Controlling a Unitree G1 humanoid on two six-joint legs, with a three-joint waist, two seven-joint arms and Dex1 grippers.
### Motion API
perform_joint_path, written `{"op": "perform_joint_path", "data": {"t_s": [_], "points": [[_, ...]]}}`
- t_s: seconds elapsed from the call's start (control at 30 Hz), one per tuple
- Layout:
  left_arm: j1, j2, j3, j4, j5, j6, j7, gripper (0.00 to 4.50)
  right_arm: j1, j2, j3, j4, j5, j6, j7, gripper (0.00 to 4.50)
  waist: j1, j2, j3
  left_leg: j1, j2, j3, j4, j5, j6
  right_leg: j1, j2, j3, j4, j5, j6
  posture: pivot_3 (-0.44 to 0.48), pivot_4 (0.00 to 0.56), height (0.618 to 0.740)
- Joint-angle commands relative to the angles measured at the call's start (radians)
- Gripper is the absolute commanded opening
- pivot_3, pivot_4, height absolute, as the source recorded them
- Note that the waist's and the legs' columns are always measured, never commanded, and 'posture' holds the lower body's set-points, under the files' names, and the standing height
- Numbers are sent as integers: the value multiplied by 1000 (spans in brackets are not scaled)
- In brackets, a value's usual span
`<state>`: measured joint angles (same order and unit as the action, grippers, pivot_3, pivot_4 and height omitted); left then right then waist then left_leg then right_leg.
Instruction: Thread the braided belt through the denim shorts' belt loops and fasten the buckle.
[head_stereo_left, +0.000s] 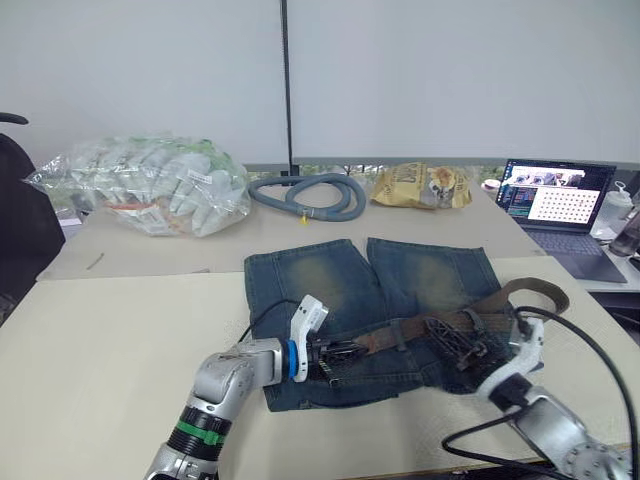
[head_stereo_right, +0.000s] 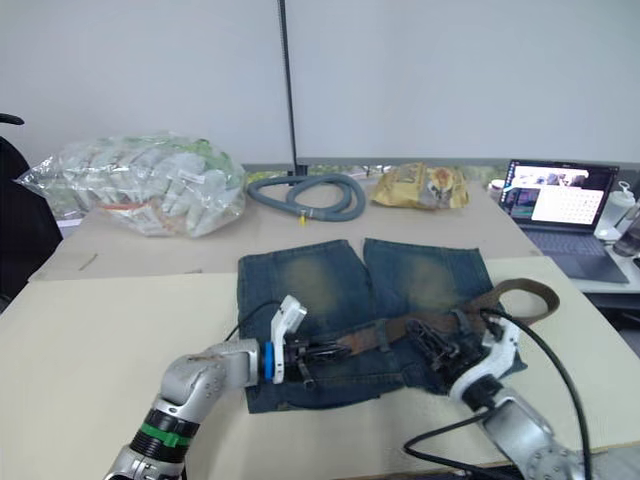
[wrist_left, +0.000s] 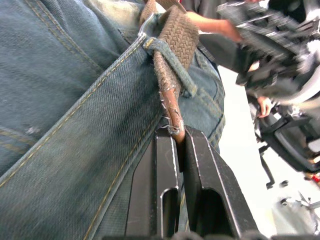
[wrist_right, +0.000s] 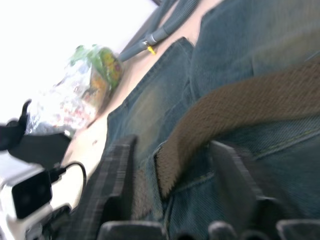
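roughly half done by the looks of it: the braided belt (head_stereo_left: 440, 325) is run along the waistband of the denim shorts (head_stereo_left: 370, 315), mid-table, tail looping off toward 3 o'clock. the tip, past a belt loop (wrist_left: 167, 57), is pinched by the left gripper (wrist_left: 177, 137). the right gripper (wrist_right: 172, 165) is spread wide around the strap. no fastened buckle can be made out.

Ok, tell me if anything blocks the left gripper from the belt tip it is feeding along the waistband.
Nothing visible does. The left gripper is shut on the braided belt at its frayed tip, which has come out from under a belt loop on the denim shorts. The right gripper is open around the belt farther along.
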<state>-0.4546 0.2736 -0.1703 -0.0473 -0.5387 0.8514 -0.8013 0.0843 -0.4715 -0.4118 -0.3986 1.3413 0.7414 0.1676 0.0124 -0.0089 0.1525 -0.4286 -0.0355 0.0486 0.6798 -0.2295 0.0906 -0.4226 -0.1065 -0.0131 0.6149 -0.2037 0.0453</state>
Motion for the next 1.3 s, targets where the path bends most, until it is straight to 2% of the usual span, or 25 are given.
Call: {"op": "perform_joint_path", "data": {"t_s": [0.03, 0.07, 0.23, 0.33, 0.5, 0.6, 0.7, 0.8, 0.93, 1.13, 1.17, 1.3], "points": [[-15, 31, 18, -45, -12, -20, -29, 0, 5, -101, -76, -37, 5, 2, 128, 4168, 0, 0, 0, 0, 0, 0, 0, 0, 0, 0, 0, 0, 0, 0, 0, 0, 150, 740], [-16, 45, 23, -51, -16, -18, -37, 0, 28, -184, -71, -39, -101, -32, 223, 4466, 0, 0, 0, 0, 0, 0, 0, 0, 0, 0, 0, 0, 0, 0, 0, 0, 150, 740], [-15, 91, 31, -78, -36, -4, -63, 0, 85, -515, 63, 23, -601, -277, 556, 4466, 1, 1, 0, 1, 0, 4, 1, 0, 1, 1, 2, 0, -1, 0, 1, 0, 150, 740], [-21, 92, 26, -68, -31, -12, -64, 0, 72, -618, 169, 74, -793, -421, 698, 4466, 1, 0, 1, 2, 0, 5, 1, 0, 1, 1, 3, 0, -2, 0, 1, 0, 150, 740], [-32, 76, 19, -56, -23, -25, -63, 0, -62, -654, 364, 191, -988, -567, 869, 4466, 1, -1, 1, 2, 0, 6, 1, 0, 1, 1, 2, 1, -2, 0, 1, 0, 150, 740], [-30, 68, 16, -64, -24, -22, -59, 0, -163, -626, 448, 319, -1109, -655, 892, 4466, 4, -1, 1, 2, 0, 6, 2, -1, 1, 1, 1, 1, -2, 0, 2, 0, 150, 740], [-32, 64, 16, -70, -26, -20, -57, 0, -260, -586, 505, 444, -1220, -697, 856, 4466, 6, -1, 1, 2, 0, 6, 2, 0, 1, 1, -2, 1, -2, 1, 2, 0, 150, 740], [-39, 60, 19, -70, -27, -20, -55, 0, -305, -555, 518, 510, -1255, -668, 847, 3683, 5, -2, 1, 3, 0, 6, 2, 0, 1, 1, -3, 1, -2, 1, 2, 0, 150, 740], [-45, 53, 14, -69, -24, -25, -56, 0, -318, -531, 489, 544, -1251, -586, 824, 2348, 5, -2, 1, 4, 0, 6, 2, 0, 0, 2, -5, 1, -2, 2, 2, 0, 150, 740], [-54, 31, 0, -64, -28, -23, -63, 0, -205, -586, 377, 565, -1267, -414, 717, 258, 31, -2, 1, 4, -1, 5, 2, -4, -5, 2, -9, 3, -4, 4, 4, 0, 150, 740], [-52, 22, -1, -67, -35, -14, -62, 0, -175, -578, 337, 558, -1261, -392, 680, 13, 38, -1, 1, 4, -2, 5, 2, -4, -5, 2, -10, 3, -4, 4, 4, 0, 150, 740], [-37, 3, -21, -83, -45, 1, -67, 0, -71, -522, 213, 483, -1217, -265, 577, 6, 51, -2, 0, 3, -4, 5, 2, -5, -5, 2, -14, 2, -4, 5, 5, 0, 150, 740]]}}
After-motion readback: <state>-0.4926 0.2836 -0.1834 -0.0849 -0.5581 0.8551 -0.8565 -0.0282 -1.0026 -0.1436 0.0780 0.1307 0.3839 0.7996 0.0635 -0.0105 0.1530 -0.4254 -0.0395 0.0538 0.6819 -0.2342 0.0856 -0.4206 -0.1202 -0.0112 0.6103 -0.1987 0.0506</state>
